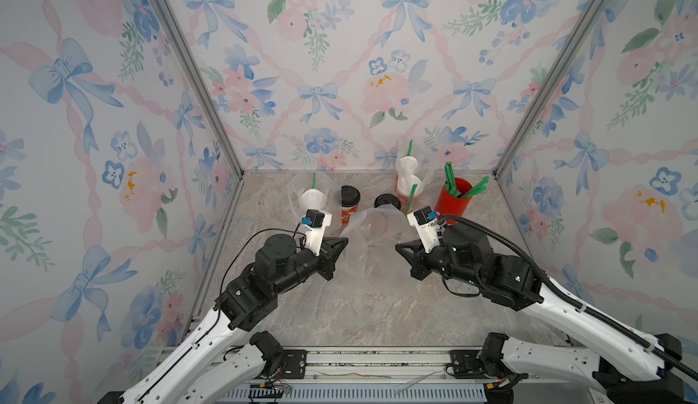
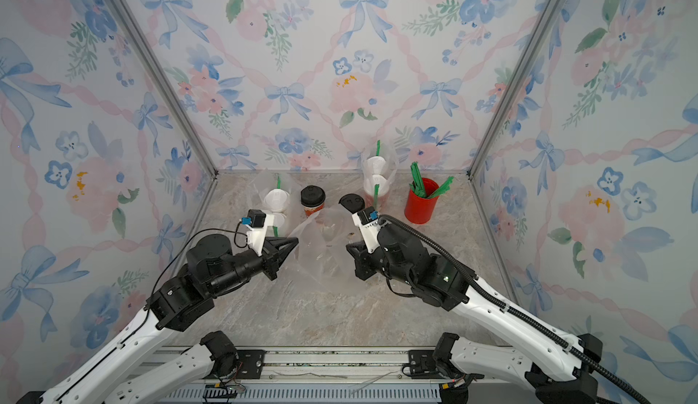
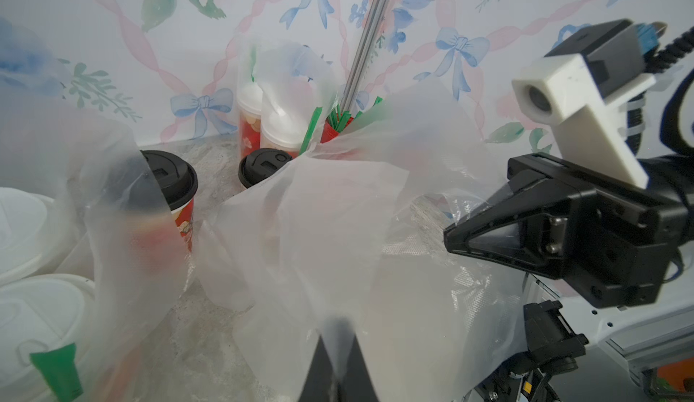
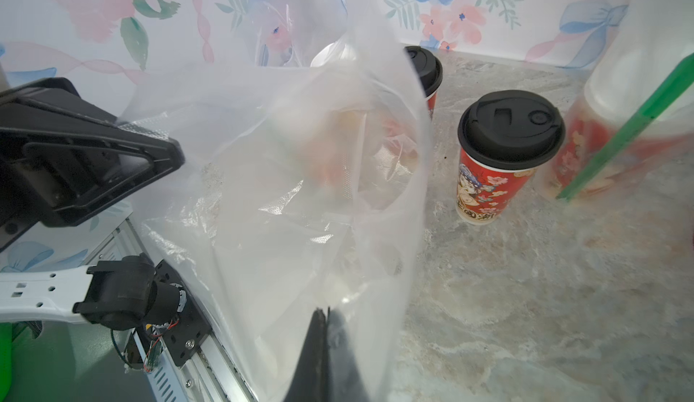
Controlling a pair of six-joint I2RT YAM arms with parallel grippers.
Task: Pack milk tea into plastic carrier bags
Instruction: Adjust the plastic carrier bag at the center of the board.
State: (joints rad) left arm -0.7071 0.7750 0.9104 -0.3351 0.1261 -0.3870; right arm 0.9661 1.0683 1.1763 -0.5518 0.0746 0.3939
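Pinched tight on opposite edges of a thin clear plastic carrier bag (image 1: 372, 258), the black left gripper (image 1: 344, 242) and black right gripper (image 1: 399, 247) hold it spread between them over the grey marbled tabletop (image 1: 359, 315). Just behind it, outside the film, stand two red printed paper cups with black lids (image 1: 350, 200). Further back, white-dome-lidded cups (image 1: 408, 179) sit paired inside other clear bags, near a plain red cup of green straws (image 1: 453, 202).

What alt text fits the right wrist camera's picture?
A clear plastic carrier bag is stretched between the shut right end effector and left end effector. Beyond it, a black-lidded milk tea cup and a second black-lidded cup stand unbagged on the marble table.
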